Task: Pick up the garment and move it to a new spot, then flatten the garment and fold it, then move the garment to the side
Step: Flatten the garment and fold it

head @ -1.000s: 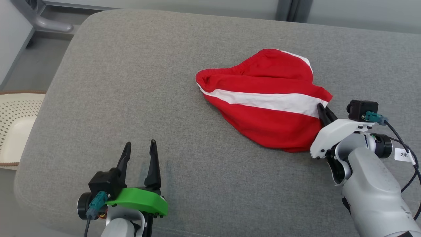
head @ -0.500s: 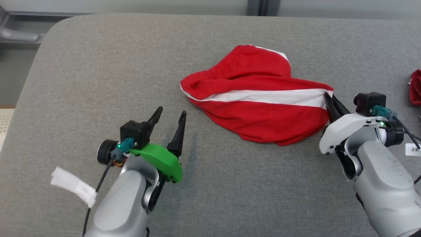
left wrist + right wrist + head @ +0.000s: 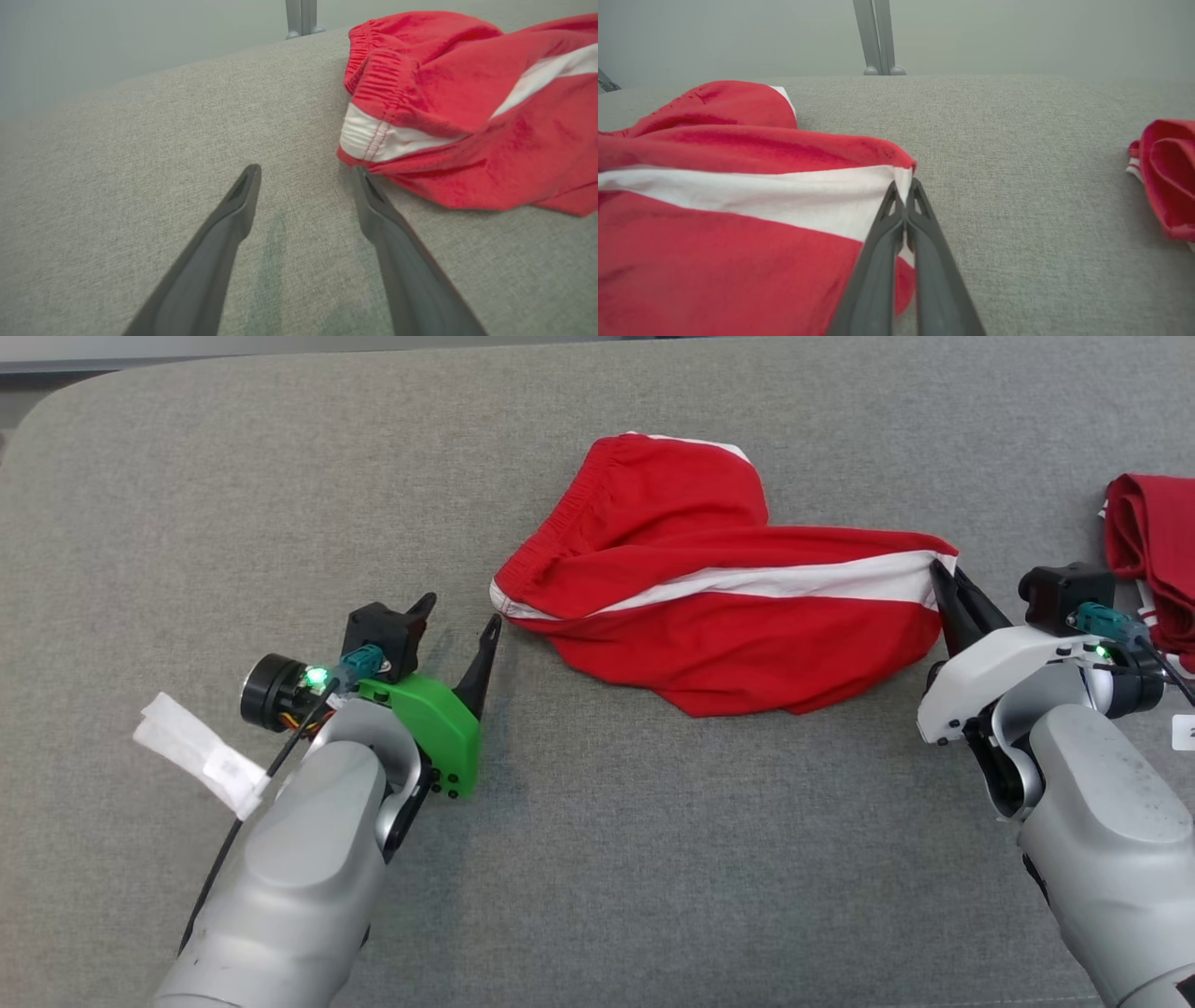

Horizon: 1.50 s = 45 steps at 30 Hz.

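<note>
Garment (image 3: pixel 728 625) of red cloth with a white stripe lies rumpled on the grey cushion (image 3: pixel 597 859), just above the middle of the head view. Its elastic waistband is at the 9 o'clock end and its hem at the 3 o'clock end. A red lobe with a white edge folds back toward 12 o'clock.

At 3 o'clock the right gripper (image 3: pixel 937 569) meets the hem. Its jaws are pressed together and pinch the corner of the white stripe; the right wrist view shows the two dark fingers closed on the cloth edge. The stripe runs as a nearly straight band from the pinched corner toward the waistband.

At 9 o'clock of the garment the left gripper (image 3: pixel 462 610) sits low over the cushion, jaws spread and holding nothing. In the left wrist view one fingertip (image 3: pixel 373 205) is just beside the white patch of the waistband; whether it touches cannot be told. The other stands apart over bare fabric.

A green housing (image 3: pixel 434 728) caps the left wrist, and a white tag (image 3: pixel 196 756) hangs by its cable at 8 o'clock. A second red garment (image 3: pixel 1153 537), bunched and trimmed in thin white, lies at the 3 o'clock edge of the head view, beyond the right gripper and apart from the first.
</note>
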{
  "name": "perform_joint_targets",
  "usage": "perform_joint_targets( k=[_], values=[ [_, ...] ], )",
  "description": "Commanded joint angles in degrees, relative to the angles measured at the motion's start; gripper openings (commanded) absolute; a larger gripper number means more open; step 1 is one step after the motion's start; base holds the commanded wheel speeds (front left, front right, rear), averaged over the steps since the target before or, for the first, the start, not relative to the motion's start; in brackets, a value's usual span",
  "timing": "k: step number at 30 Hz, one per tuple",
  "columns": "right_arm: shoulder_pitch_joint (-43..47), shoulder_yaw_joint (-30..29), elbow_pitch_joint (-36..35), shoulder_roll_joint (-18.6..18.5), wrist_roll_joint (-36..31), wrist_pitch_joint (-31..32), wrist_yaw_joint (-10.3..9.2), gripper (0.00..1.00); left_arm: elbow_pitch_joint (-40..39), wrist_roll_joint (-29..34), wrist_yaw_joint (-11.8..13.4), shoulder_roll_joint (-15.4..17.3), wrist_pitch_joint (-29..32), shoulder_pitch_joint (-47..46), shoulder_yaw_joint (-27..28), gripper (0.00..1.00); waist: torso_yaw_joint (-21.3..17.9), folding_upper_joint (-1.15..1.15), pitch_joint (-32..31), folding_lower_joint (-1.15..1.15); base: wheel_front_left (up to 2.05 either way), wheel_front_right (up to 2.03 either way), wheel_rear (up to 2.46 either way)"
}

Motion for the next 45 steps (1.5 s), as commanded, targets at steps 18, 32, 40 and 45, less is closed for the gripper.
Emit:
perform_joint_targets(
  k=[18,32,40,45],
  values=[
    [-1.5,2.9,1.8,1.0,2.1,-1.7,-0.11,0.00,-1.5,-14.0,-0.2,2.8,-4.6,-5.6,-15.7,0.71,-2.0,0.00,0.5,0.00,0.00,0.00,0.00],
    [-1.9,3.6,2.8,0.8,2.4,-3.2,-0.11,0.00,-7.1,-25.1,-0.2,6.3,-5.7,-6.1,-19.8,0.00,-2.4,0.00,0.1,0.00,0.00,0.00,0.00],
    [0.1,0.6,-2.3,-0.7,0.8,-4.7,-0.11,0.00,-17.2,-23.5,-0.2,7.1,-5.9,-1.3,-9.1,0.00,-2.4,0.00,-3.2,0.00,0.00,0.00,0.00],
    [3.7,-3.1,-12.9,-2.1,-1.0,-4.9,-0.11,0.00,-26.5,-20.7,0.5,8.3,-5.9,2.4,-4.2,0.00,-2.4,0.00,-7.5,0.00,0.00,0.00,0.00]
  ],
)
